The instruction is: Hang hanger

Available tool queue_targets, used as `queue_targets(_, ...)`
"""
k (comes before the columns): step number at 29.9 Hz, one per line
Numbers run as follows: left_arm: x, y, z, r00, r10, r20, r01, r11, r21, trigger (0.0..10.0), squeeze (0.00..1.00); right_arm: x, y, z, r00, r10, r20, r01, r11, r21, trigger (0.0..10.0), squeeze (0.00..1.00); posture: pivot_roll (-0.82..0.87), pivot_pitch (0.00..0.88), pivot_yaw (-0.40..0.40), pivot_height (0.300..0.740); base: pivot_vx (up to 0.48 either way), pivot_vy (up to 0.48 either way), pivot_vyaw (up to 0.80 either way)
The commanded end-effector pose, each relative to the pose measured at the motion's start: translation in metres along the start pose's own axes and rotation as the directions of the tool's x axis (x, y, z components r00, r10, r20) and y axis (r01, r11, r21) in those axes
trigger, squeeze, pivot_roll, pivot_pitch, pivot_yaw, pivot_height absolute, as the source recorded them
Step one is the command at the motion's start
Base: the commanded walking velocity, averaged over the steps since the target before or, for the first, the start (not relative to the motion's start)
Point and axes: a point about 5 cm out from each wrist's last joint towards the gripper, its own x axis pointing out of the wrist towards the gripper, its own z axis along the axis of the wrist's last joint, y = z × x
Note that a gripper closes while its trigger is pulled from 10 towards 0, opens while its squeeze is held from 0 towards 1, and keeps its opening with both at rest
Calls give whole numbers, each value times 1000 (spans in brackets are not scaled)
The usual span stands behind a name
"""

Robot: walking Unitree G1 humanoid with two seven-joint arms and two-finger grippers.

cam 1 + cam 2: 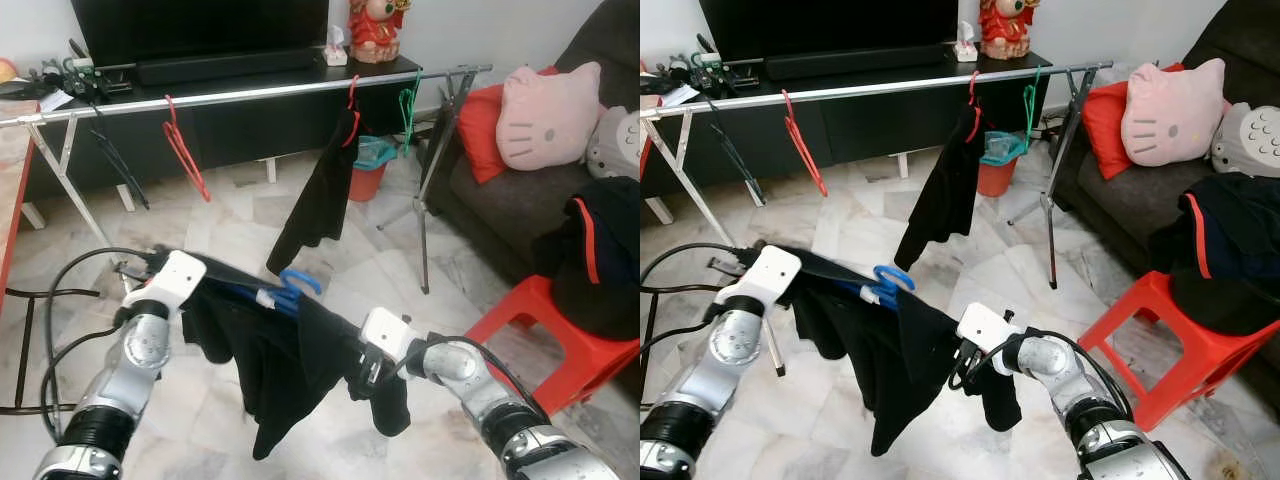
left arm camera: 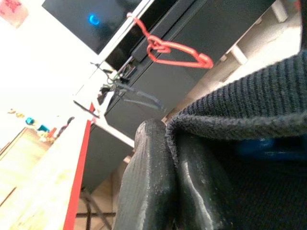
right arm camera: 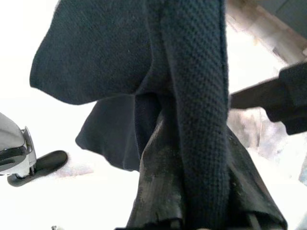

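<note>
I can't read any text, label, brand or number from here. The pink cat-face cushion (image 1: 548, 115) on the sofa has a printed face but no lettering that I can make out, and the red figurine (image 1: 375, 30) on the TV cabinet is too small for any characters to be legible. In the left wrist view there is a blurred red mark (image 2: 10, 5) in one corner and a blue light (image 2: 94, 19) on the dark screen, and I can read neither as a sign or word.
</note>
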Motion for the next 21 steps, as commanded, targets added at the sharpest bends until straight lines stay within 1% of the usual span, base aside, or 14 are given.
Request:
queue_targets(1, 4, 24, -14, 993, 94, -67, -91, 994, 57, 0, 0, -13, -5, -11, 999, -4, -35, 5, 1000, 4, 0, 0, 76, 0, -59, 740, 0, 0, 0)
queue_targets(5, 1, 22, -25, 993, 52, -107, -39, 992, 123, 0, 0, -18, -10, -8, 1000, 9, -12, -9, 1000, -6, 0, 0, 72, 0, -65, 740, 0, 0, 0)
queue_targets(6, -2, 22, -31, 991, 53, -125, -34, 989, 145, 0, 0, -22, -13, -7, 999, 49, -4, -49, 999, -6, 0, 0, 72, 0, -65, 740, 0, 0, 0)
queue_targets(9, -4, 22, -38, 987, 56, -154, -32, 987, 156, 0, 0, -28, -14, -7, 993, 117, -10, -117, 993, -23, 0, 0, 63, 0, -68, 740, 0, 0, 0)
queue_targets(10, -4, 22, -38, 987, 56, -154, -32, 987, 156, 0, 0, -28, -14, -7, 993, 117, -10, -117, 993, -23, 0, 0, 63, 0, -68, 740, 0, 0, 0)
queue_targets(12, -6, 18, -44, 981, 24, -191, 1, 992, 126, 0, 0, -35, -14, -6, 979, 203, 5, -203, 979, 9, 0, 0, 64, 0, -73, 740, 0, 0, 0)
queue_targets(13, -7, 18, -46, 980, 15, -199, 9, 993, 117, 0, 0, -37, -14, -7, 973, 231, 6, -231, 973, 18, 0, 0, 64, 0, -73, 740, 0, 0, 0)
queue_targets(14, -7, 18, -46, 980, 15, -199, 9, 993, 117, 0, 0, -37, -14, -7, 973, 231, 6, -231, 973, 18, 0, 0, 64, 0, -73, 740, 0, 0, 0)
queue_targets(15, -8, 16, -51, 976, -23, -216, 45, 994, 97, 0, 0, -43, -14, -9, 961, 276, -8, -276, 961, 21, 0, 0, 64, 0, -74, 740, 0, 0, 0)
queue_targets(16, -9, 14, -53, 973, -58, -224, 76, 994, 74, 0, 0, -45, -15, -9, 959, 284, -10, -284, 959, 21, 0, 0, 64, 0, -74, 740, 0, 0, 0)
queue_targets(17, -11, 11, -55, 968, -95, -233, 109, 993, 48, 0, 0, -48, -17, -10, 957, 289, -7, -289, 957, 39, 0, 0, 64, 0, -74, 740, 0, 0, 0)
queue_targets(20, -14, 8, -59, 961, -133, -243, 139, 990, 4, 0, 0, -54, -20, -11, 953, 304, -10, -303, 952, 52, 0, 0, 67, 0, -80, 740, 0, 0, 0)
queue_targets(21, -16, 4, -61, 952, -164, -257, 155, 986, -57, 0, 0, -56, -22, -12, 955, 295, -11, -294, 954, 57, 0, 0, 69, 0, -86, 740, 0, 0, 0)
